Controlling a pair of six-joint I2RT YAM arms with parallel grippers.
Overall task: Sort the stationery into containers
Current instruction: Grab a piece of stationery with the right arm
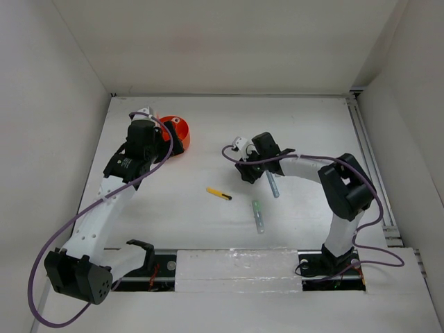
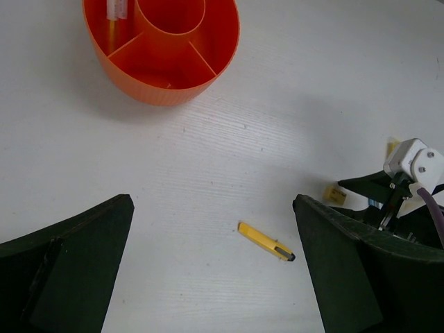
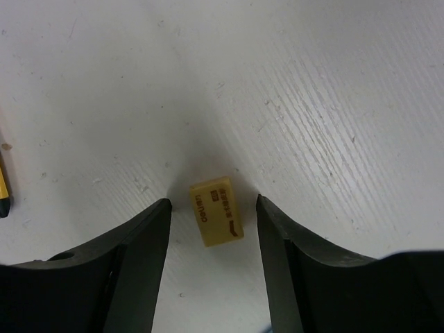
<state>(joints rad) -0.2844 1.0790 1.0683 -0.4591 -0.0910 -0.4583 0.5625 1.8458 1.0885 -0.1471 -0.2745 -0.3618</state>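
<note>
The orange cup [image 1: 179, 133] with inner dividers stands at the back left, and the left wrist view [image 2: 163, 55] shows a pale pen [image 2: 115, 10] in one compartment. My left gripper [image 1: 164, 140] is open and empty beside the cup, raised above the table [image 2: 213, 208]. A yellow-black utility knife lies mid-table and also shows in the left wrist view [image 2: 266, 241]. My right gripper [image 1: 244, 169] is low and open, its jaws on either side of a tan eraser [image 3: 216, 212] without touching it. A grey-blue pen [image 1: 272, 184] and a pale green pen [image 1: 258, 216] lie nearby.
White walls close in the table on the left, back and right. A metal rail [image 1: 369, 163] runs along the right side. A white board [image 1: 239, 267] covers the front edge between the arm bases.
</note>
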